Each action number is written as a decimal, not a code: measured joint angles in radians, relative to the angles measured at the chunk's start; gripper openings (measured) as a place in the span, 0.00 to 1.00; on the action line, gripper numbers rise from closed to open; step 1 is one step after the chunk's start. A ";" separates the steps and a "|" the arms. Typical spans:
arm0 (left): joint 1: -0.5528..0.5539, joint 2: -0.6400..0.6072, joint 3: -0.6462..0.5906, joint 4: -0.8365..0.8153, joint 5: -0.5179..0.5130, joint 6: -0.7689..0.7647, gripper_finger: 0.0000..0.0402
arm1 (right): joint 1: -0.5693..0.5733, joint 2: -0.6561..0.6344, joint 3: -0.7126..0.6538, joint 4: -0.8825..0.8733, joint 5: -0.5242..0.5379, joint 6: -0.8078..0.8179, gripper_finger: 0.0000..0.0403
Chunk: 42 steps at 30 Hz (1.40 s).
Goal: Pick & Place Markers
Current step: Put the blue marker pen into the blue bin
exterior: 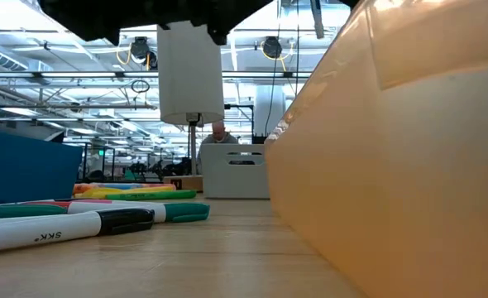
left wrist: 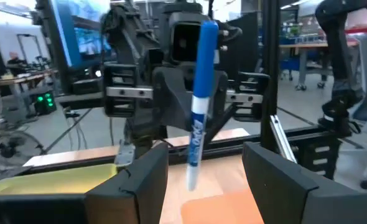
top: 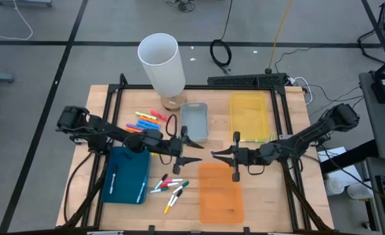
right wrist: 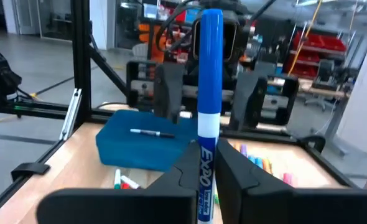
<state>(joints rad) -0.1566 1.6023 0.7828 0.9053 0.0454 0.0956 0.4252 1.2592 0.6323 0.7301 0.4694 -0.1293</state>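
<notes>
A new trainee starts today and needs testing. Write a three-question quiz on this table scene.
1. True or false: the right gripper is shut on the blue-capped white plastic marker.
2. Which flat tray lies nearest the tall white cylinder? A) the grey rectangular plastic tray B) the teal one C) the orange one
3. Is the left gripper open or shut?

Key: 1 true; 2 A; 3 open.
</notes>
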 joint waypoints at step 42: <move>-0.003 0.197 0.212 -0.088 0.029 0.000 0.09 | 0.002 0.061 0.000 0.067 -0.049 -0.007 0.20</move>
<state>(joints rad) -0.1601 1.7989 0.9947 0.8175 0.0743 0.0959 0.4267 1.3205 0.6327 0.7969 0.4205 -0.1364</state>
